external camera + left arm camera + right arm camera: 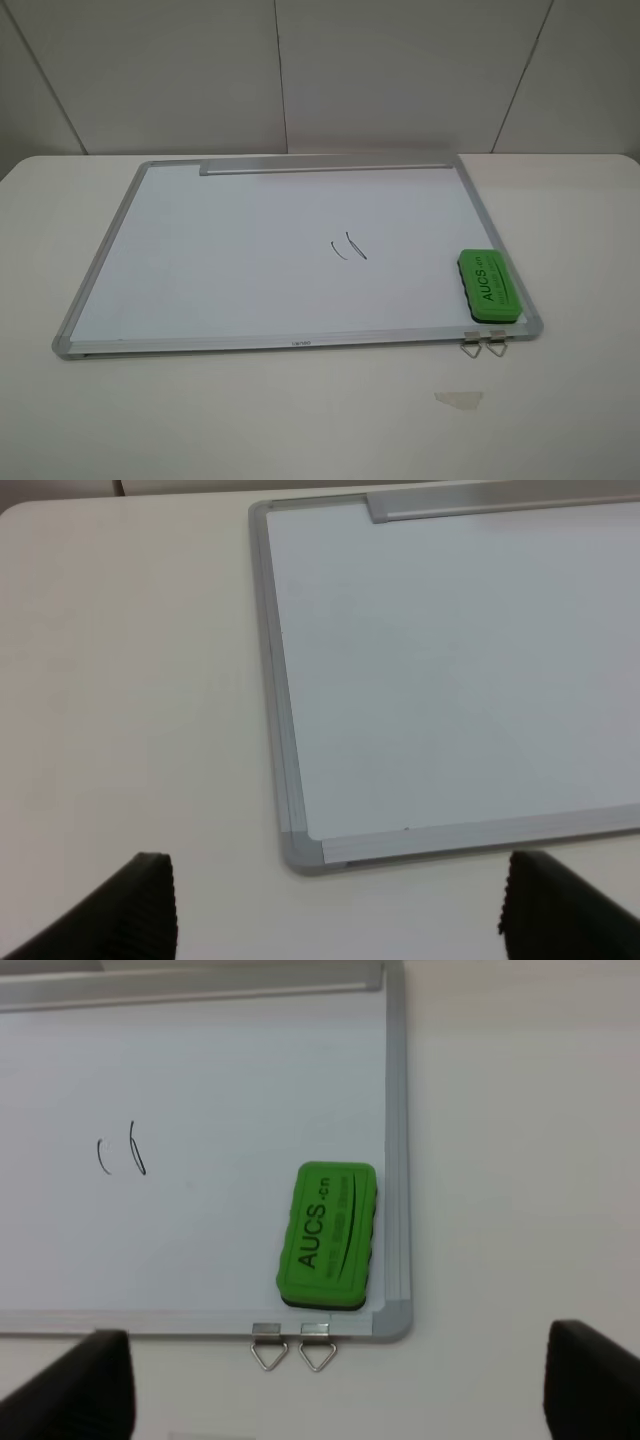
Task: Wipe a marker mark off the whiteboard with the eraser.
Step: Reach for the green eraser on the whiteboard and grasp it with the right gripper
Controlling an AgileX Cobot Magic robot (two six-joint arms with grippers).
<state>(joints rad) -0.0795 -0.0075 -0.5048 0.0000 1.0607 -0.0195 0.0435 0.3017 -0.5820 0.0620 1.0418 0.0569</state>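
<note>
The whiteboard (220,260) lies flat on the table, its grey tray strip (325,167) along the far edge. Near its middle is the marker mark (349,247), two short dark curved strokes, also visible in the right wrist view (122,1152). The green eraser (486,286) rests on the board's near right corner, lettering up (327,1236). Neither arm shows in the exterior high view. My left gripper (340,910) hangs open over the table by the board's near left corner (300,848). Open too, my right gripper (335,1390) hovers just off the near edge, short of the eraser.
Two metal hanging clips (484,345) stick out from the board's near edge below the eraser. A small pale scrap of tape (458,399) lies on the white table (300,420) in front. Pale wall panels stand behind.
</note>
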